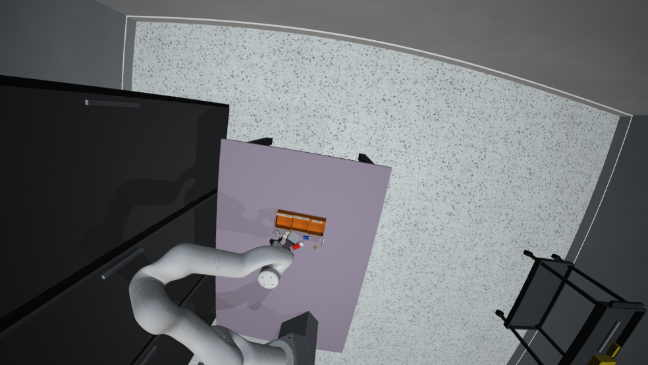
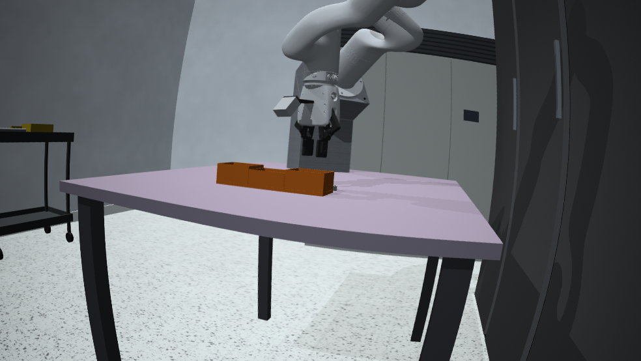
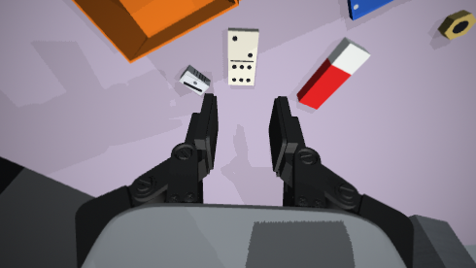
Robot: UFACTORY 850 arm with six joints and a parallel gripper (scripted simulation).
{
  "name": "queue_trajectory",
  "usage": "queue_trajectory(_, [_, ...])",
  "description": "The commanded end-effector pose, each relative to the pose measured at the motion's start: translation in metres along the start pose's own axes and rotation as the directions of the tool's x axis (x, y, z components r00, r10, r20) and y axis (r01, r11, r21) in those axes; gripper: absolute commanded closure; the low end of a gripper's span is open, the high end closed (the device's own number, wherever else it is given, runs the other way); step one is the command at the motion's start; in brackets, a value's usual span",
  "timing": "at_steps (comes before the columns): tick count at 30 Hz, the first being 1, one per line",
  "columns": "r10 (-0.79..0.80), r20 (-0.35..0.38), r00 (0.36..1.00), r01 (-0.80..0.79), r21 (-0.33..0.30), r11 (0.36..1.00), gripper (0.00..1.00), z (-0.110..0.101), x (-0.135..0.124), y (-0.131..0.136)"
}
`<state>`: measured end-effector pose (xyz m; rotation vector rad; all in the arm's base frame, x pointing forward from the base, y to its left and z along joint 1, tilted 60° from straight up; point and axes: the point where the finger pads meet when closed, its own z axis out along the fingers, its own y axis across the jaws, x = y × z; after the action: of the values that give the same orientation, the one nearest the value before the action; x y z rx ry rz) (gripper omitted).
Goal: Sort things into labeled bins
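Observation:
My gripper (image 3: 244,112) (image 2: 314,152) is open and empty, hanging low over the purple table (image 1: 280,181) (image 2: 381,210) just in front of the orange bins (image 1: 299,223) (image 2: 273,179) (image 3: 146,19). Just past the fingertips lies a white domino (image 3: 243,57) (image 1: 286,235). A small metal pencil sharpener lies to its left, by the left fingertip. A white eraser in a red sleeve lies to the right. Further right are a blue USB stick (image 3: 366,6) (image 1: 306,236) and a brass nut (image 3: 457,25) (image 1: 315,247). A small bolt (image 1: 323,242) lies beyond the nut.
The three bins stand in a row mid-table. A tall black cabinet (image 1: 90,181) flanks the table on one side. A black cart (image 1: 566,294) (image 2: 36,134) stands apart on the speckled floor. The arm's base sits at the table's near edge.

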<state>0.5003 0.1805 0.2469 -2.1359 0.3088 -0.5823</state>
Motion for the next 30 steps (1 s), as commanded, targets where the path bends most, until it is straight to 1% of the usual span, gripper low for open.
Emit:
queue_trajectory(1, [-0.001, -0.005, 1.0, 0.001, 0.004, 1.0, 0.59, 0.003, 0.0003, 0.0003])
queue_trajectory(30, [-0.001, -0.005, 1.0, 0.001, 0.004, 1.0, 0.59, 0.003, 0.0023, -0.0021])
